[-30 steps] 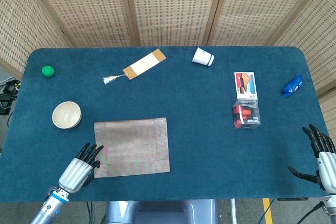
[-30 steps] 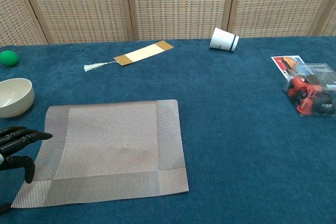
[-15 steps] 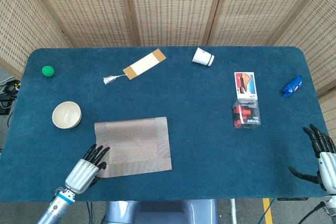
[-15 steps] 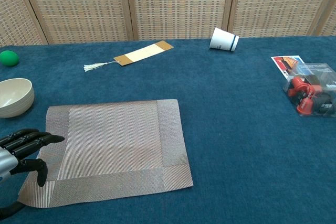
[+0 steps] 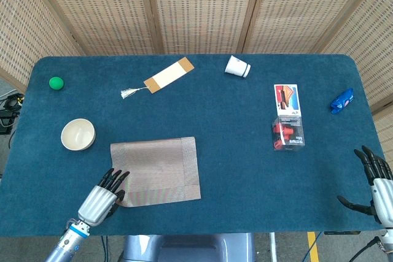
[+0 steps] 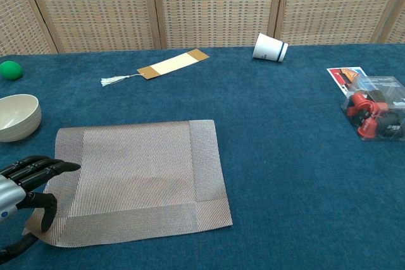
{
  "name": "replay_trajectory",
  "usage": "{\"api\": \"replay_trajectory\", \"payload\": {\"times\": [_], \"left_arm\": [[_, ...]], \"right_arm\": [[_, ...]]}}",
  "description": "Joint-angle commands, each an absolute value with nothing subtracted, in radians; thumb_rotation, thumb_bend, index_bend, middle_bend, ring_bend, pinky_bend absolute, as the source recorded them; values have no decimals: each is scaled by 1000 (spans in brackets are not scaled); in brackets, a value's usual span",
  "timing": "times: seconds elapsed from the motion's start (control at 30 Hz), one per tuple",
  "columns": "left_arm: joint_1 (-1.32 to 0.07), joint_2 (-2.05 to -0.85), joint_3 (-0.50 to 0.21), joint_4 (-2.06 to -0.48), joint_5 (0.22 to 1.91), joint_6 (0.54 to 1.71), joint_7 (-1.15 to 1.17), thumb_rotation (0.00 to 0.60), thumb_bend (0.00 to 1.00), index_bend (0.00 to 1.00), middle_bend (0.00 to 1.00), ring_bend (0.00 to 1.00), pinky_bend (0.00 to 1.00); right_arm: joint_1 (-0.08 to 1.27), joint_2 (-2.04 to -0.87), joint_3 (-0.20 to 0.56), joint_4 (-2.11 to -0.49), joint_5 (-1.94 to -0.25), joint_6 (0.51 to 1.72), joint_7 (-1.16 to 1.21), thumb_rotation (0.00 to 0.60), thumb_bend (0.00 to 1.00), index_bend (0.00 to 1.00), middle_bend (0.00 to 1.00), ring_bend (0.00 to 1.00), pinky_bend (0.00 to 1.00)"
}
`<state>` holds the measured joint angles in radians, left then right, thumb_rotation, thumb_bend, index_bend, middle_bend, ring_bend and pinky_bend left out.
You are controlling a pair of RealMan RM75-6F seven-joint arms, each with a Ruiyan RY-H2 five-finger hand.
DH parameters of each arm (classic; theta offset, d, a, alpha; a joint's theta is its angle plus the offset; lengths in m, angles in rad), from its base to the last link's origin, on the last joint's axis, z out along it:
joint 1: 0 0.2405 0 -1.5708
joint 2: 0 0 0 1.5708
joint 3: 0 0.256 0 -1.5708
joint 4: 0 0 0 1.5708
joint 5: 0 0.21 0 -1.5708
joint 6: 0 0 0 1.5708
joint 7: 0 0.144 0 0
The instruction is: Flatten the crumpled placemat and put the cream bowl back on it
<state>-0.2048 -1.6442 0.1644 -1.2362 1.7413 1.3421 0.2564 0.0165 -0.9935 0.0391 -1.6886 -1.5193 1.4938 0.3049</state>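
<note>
Since a second ago, the left hand (image 6: 22, 184) has dragged the mat's (image 5: 156, 170) near-left corner inward, skewing it slightly. Its thumb and finger are pinching that corner. The right hand (image 5: 374, 183) hangs spread and empty at the worktop (image 5: 221, 108) edge. The mat looks nearly flat; lift the corner. The bowl (image 5: 78, 134) waits just left.

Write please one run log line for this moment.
left hand: fingers at placemat near-left corner | right hand: open, idle | cream bowl: off mat
</note>
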Motion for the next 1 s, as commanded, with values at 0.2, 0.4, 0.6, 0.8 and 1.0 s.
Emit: {"api": "replay_trajectory", "payload": {"times": [0.2,0.4,0.6,0.8,1.0], "left_arm": [[-219,-1627,147,-1270,1743,1347,263,600,531,540,0,0,0],[-254,-1600,99,-1333,1725,1332,278,600,530,544,0,0,0],[-336,-1561,-15,-1445,1636,1243,325,600,530,559,0,0,0],[-394,-1553,-96,-1495,1555,1176,367,600,530,570,0,0,0],[-532,-1601,-266,-1458,1397,1062,469,600,530,585,0,0,0]], "right_arm": [[17,-992,40,-1691,-1514,1490,300,600,64,56,0,0,0],[18,-991,42,-1689,-1506,1485,297,600,63,56,0,0,0],[21,-992,49,-1686,-1491,1480,286,600,63,56,0,0,0],[23,-992,60,-1679,-1466,1473,289,600,63,56,0,0,0],[33,-995,88,-1650,-1403,1446,301,600,63,56,0,0,0]]}}
